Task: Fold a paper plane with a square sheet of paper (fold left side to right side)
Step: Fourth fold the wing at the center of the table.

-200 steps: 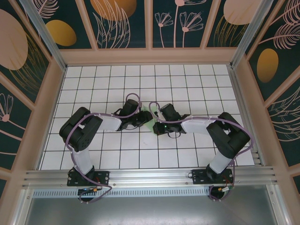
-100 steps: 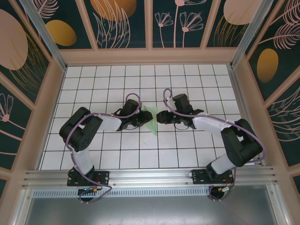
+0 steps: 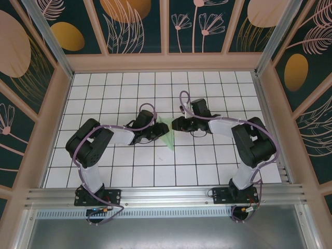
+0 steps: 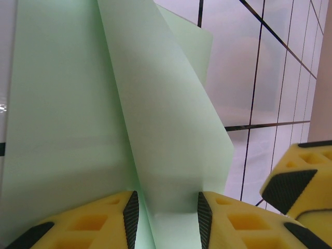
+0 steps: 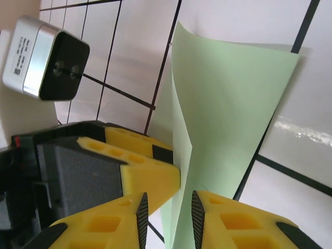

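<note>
One pale-green creased paper plane (image 3: 167, 133)

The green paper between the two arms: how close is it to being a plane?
Done: the paper is already folded into a slim pointed shape with layered creases. In hand: the left gripper straddles one raised flap; the right gripper, jaws apart, sits around an upright edge. Left: a flap stands up instead of lying flat, so final folding and pressing probably remain.
</note>
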Robot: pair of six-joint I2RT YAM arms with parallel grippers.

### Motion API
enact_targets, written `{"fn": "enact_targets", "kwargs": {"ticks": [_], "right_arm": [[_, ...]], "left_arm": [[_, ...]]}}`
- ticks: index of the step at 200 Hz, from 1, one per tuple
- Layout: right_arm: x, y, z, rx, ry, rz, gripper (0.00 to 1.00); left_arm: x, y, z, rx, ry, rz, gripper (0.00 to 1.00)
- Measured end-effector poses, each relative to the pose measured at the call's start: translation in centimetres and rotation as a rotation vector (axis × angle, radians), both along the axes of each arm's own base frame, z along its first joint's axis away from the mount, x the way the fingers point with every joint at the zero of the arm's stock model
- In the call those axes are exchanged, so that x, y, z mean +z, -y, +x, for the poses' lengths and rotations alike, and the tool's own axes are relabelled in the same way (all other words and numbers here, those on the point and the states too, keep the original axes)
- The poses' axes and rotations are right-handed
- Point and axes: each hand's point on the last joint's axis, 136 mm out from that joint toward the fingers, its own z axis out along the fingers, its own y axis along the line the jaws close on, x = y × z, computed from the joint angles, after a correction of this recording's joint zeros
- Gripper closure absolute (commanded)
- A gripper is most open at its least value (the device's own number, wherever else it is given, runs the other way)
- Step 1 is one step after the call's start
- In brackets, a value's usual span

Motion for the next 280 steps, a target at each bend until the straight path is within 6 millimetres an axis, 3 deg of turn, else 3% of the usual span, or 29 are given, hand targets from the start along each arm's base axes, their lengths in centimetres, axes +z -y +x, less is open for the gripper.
{"fn": "enact_targets", "kwargs": {"ticks": [55,280], "right_arm": [[-1.4,0.0,0.6,-0.012,-0.043,0.010,0.70],[-2.1,-1.1,0.8,0.020,-0.089,0.056,0.82]], "left_arm": [[0.0,0.1,-0.1,-0.001,0.002,0.002,0.61],[0.0,0.1,-0.1,-0.001,-0.001,0.007,0.61]]}}
